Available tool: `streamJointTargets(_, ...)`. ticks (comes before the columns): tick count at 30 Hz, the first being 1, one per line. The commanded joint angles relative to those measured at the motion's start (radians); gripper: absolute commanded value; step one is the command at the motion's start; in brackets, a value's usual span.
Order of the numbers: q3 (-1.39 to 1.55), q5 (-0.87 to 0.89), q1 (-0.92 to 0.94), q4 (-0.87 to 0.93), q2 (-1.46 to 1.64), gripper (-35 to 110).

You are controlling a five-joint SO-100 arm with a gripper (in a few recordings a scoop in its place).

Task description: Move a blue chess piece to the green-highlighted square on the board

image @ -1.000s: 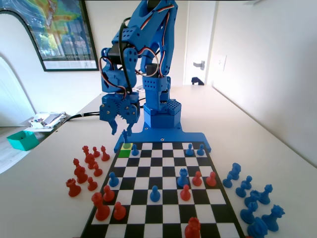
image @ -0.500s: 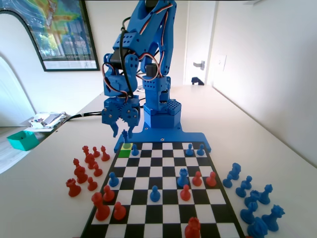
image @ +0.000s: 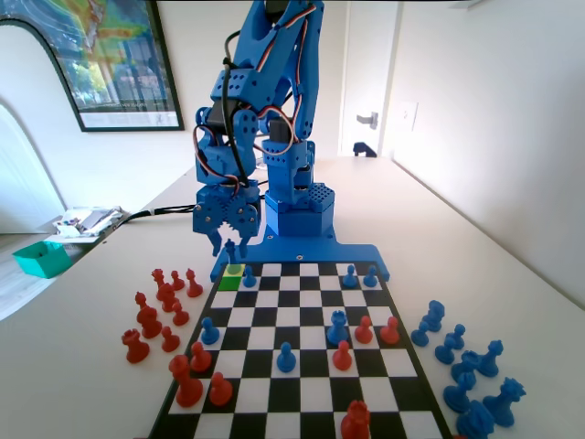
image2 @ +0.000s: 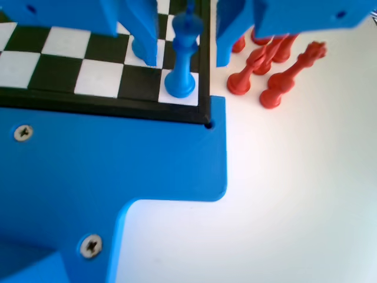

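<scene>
Piece: the slim blue plastic chess piece [image2: 180,62] with a small knobbed top stands upright on the corner square of the black-and-white chequered board [image2: 59,65]. It is right at the dark border, next to the blue base plate.
Goal square: in the fixed view the bright green highlighted square [image: 227,282] is the one just in front of that far-left corner. The piece [image: 230,249] is not standing on it yet, but on the yellow-green corner square.
Gripper: the blue two-finger gripper [image: 228,240] hangs low around the piece. In the wrist view the gripper [image2: 185,32] has a jaw on either side of the stem with a gap both ways, so it is spread and holds nothing.
Handling: to my eye this is light, rigid printed plastic, tall on a narrow round foot. It looks easy to tip and a bit slick.
Where to hold: I'd pinch the thin stem below the knob, jaws square to it, not the flared foot.
Neighbours: a small blue pawn [image: 249,275] sits on the next square, close enough to get bumped. The cluster of red pieces [image2: 271,59] lies just off the board edge.
Containers: a teal plastic tray [image: 40,259] sits well apart, off the table, at the fixed view's left. What is in it, I cannot tell.
</scene>
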Motion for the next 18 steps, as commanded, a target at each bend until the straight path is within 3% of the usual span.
streamJointTargets(1, 0.003, -0.021, 0.018, 0.008, 0.020, 11)
streamJointTargets(18, -0.008, -0.011, 0.012, 0.002, 0.023, 7)
